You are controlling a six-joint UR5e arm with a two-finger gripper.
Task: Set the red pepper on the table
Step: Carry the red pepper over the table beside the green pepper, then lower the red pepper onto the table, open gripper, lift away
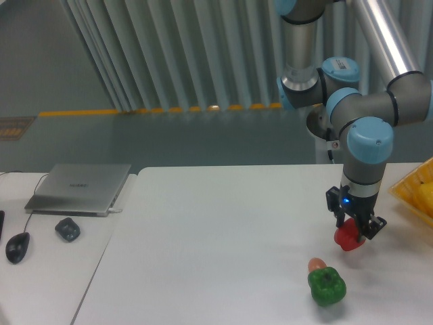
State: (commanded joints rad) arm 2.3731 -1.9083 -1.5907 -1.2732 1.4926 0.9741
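The red pepper (347, 237) is glossy red and seen against the white table (223, 244), right of centre. My gripper (352, 228) points down and is shut on the red pepper, its dark fingers hiding the pepper's top. Whether the pepper touches the tabletop I cannot tell. A faint shadow lies under it.
A green bell pepper (327, 286) lies near the front edge, with a small orange-pink round thing (316, 264) touching its far side. A yellow-orange container (415, 193) with yellow fruit sits at the right edge. On the adjoining desk at left are a laptop (80, 187), a mouse (17, 246) and a small dark object (67, 229).
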